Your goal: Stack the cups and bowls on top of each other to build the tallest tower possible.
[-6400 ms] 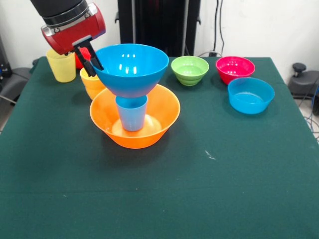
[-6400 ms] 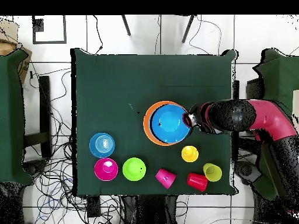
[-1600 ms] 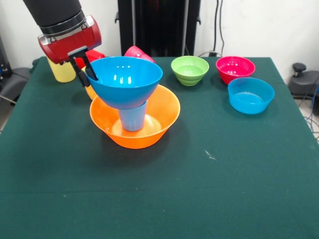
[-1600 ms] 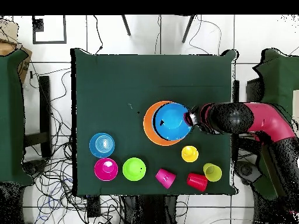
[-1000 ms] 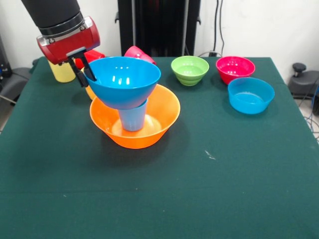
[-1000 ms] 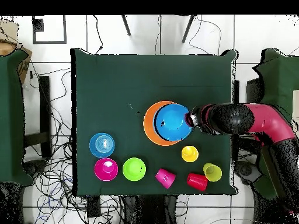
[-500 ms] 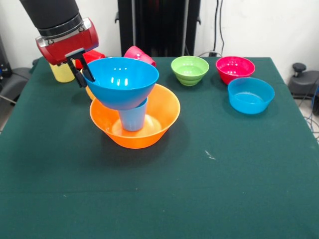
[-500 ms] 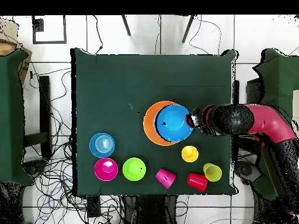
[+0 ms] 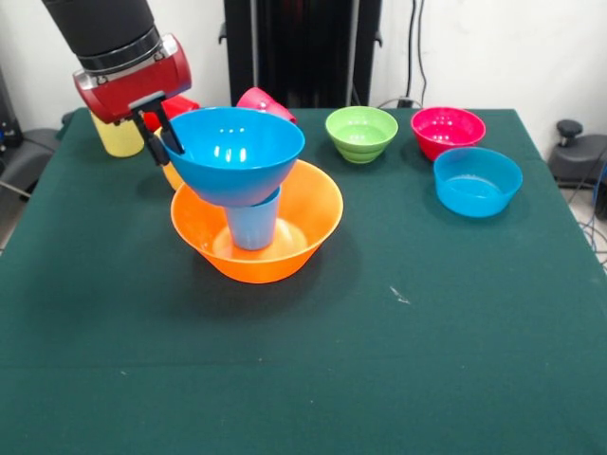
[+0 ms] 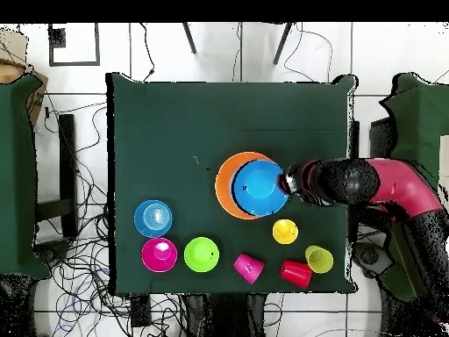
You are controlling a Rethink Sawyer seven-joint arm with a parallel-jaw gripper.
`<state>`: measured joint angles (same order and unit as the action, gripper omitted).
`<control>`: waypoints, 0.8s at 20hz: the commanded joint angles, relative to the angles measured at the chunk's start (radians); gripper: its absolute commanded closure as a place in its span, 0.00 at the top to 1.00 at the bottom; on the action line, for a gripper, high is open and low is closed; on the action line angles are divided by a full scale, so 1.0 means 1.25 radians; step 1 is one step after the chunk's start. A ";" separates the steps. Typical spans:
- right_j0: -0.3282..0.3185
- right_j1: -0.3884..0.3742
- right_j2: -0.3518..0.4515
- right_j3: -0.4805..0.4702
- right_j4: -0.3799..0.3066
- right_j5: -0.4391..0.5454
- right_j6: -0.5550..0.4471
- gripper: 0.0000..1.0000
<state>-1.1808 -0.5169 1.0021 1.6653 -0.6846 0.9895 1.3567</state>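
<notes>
My fingers (image 9: 163, 138) pinch the big blue bowl's (image 9: 234, 154) rim, I think, setting it on the light blue cup (image 9: 253, 223). Next, centre it over the cup.

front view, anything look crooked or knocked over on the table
The large blue bowl sits tilted and off-centre on the light blue cup inside the large orange bowl, with the gripper pinching its rim. Behind it, the pink cup lies tipped on its side.
</notes>
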 commanded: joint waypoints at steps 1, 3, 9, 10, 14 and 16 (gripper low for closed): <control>0.039 0.010 -0.050 0.064 -0.046 -0.035 -0.092 0.00; 0.037 0.004 -0.048 0.071 -0.044 -0.036 -0.088 0.00; 0.039 -0.004 -0.046 0.081 -0.036 -0.035 -0.076 0.00; 0.039 -0.002 -0.046 0.081 -0.036 -0.035 -0.077 0.00; 0.038 0.004 -0.046 0.082 -0.040 -0.043 -0.078 0.00; 0.036 0.005 -0.045 0.081 -0.040 -0.041 -0.082 0.00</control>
<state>-1.1795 -0.5270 1.0018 1.7256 -0.6853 0.9894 1.3567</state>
